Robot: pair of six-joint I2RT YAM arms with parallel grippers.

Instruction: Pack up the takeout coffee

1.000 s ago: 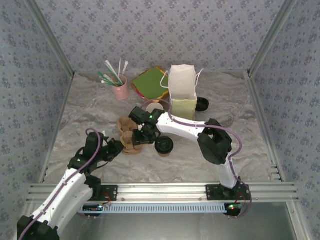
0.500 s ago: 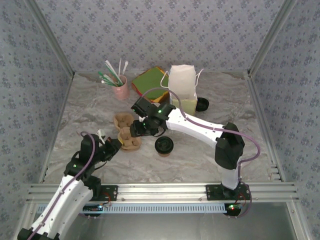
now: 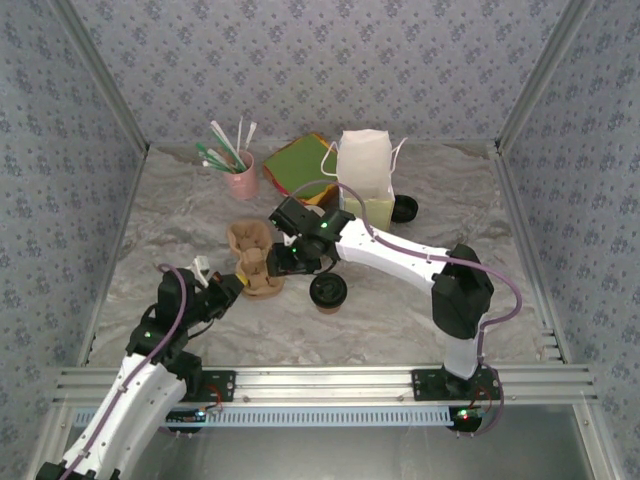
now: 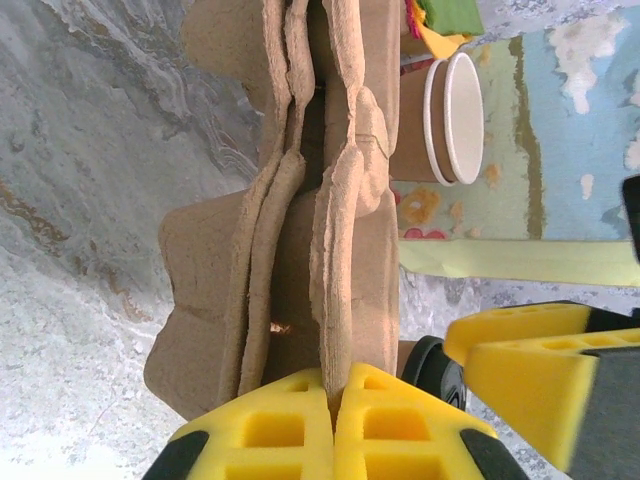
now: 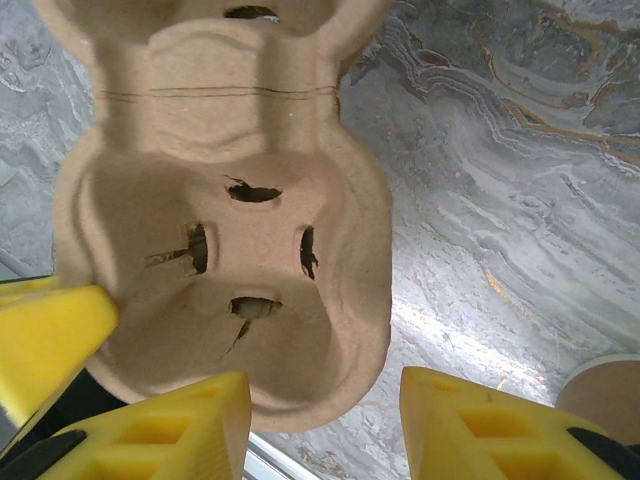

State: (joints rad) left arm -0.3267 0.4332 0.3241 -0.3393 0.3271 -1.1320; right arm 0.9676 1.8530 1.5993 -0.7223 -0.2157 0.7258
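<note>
The takeout coffee [image 3: 328, 291] stands just right of the spread right gripper [image 3: 277, 263], nearer it than the left gripper [image 4: 335, 432] pinching the carrier [image 4: 300, 250].

cup carrier [image 5: 230, 200]: lying across the upper left and centre, showing four slits in its pocket
right gripper [image 5: 325, 415]: fingers standing apart at the bottom edge, carrier's near end sitting beyond their tips
table [image 5: 500, 200]: marbled grey, showing at right

Takeout coffee [image 3: 328, 290] — brown cup, black lid, upright.
</note>
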